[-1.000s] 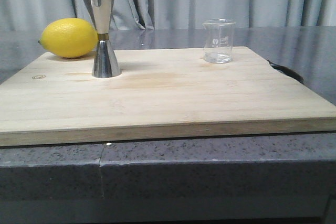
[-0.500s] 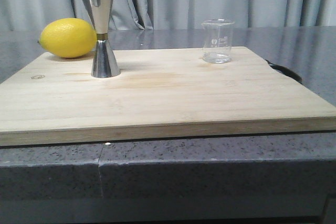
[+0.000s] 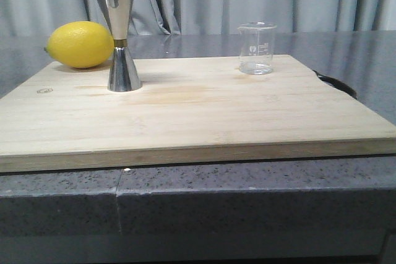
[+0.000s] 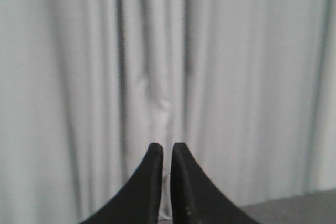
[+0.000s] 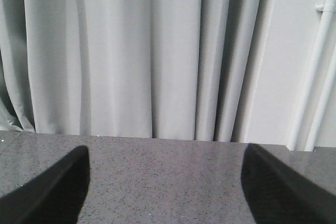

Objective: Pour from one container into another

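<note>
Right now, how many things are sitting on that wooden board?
3. A steel jigger stands upright near the board's far left. A lemon lies just behind it at the far-left corner. A clear glass beaker stands near the far right edge. Nothing seems hidden.

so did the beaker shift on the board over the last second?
No. The beaker sits at the same spot near the far right of the cutting board, the same distance from the jigger. Tiny offsets look like camera jitter.
</note>
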Available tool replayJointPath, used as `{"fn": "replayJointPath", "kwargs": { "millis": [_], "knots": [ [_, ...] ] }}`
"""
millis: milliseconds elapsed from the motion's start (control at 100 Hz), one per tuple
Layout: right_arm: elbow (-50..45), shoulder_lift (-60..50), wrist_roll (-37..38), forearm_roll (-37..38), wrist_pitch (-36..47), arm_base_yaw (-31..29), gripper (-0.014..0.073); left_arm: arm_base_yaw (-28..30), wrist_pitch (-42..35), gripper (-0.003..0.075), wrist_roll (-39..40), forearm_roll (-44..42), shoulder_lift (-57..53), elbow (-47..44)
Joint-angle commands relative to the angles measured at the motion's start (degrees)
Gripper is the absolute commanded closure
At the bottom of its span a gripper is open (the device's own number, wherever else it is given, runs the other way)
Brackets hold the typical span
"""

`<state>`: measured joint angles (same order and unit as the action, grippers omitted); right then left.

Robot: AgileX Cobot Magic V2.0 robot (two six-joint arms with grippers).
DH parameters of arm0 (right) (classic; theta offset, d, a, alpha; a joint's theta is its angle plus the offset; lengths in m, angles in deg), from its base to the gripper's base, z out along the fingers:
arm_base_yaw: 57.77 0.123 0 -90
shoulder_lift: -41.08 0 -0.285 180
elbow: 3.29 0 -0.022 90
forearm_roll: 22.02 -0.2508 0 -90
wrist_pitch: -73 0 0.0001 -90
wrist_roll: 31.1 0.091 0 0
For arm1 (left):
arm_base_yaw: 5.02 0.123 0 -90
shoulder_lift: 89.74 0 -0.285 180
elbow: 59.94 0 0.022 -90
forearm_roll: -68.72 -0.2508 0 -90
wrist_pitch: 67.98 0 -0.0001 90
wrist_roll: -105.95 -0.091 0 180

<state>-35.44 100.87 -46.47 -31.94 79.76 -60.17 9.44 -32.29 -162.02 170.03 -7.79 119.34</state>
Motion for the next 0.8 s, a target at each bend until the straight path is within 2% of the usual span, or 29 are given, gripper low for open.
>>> {"fn": "replayJointPath", "kwargs": {
  "millis": [0, 110, 150, 300, 410, 560, 790],
  "knots": [
    [1.5, -1.1, -0.4, 0.8, 4.1, -0.4, 0.006, -0.3, -11.4, 0.0739, -2.1, 5.5, -1.6, 2.8],
    [1.5, -1.1, -0.4, 1.6, 5.4, -0.4, 0.006, -1.0, -21.4, 0.0739, -5.0, 5.5, -1.6, 3.5],
    [1.5, -1.1, -0.4, 2.4, 6.3, -0.4, 0.006, -1.4, -22.9, 0.0739, -5.1, 5.2, -1.6, 3.5],
    [1.5, -1.9, -0.4, 3.3, 4.7, -0.4, 0.006, -5.4, -17.0, 0.074, -5.1, 4.1, -2.8, 2.2],
    [1.5, -4.3, -0.4, 3.3, -0.3, -0.4, 0.006, -10.8, -13.1, 0.074, -4.7, -1.5, -6.0, 0.6],
    [1.5, -9.5, -0.4, 3.6, -5.9, -0.4, 0.006, -17.5, -15.4, 0.074, -4.4, -6.2, -14.1, -4.9],
    [1.3, -19.2, -0.4, 3.6, -15.8, -0.3, 0.0061, -18.4, -21.2, 0.0739, -4.4, -7.1, -29.7, -20.8]
  ]
}}
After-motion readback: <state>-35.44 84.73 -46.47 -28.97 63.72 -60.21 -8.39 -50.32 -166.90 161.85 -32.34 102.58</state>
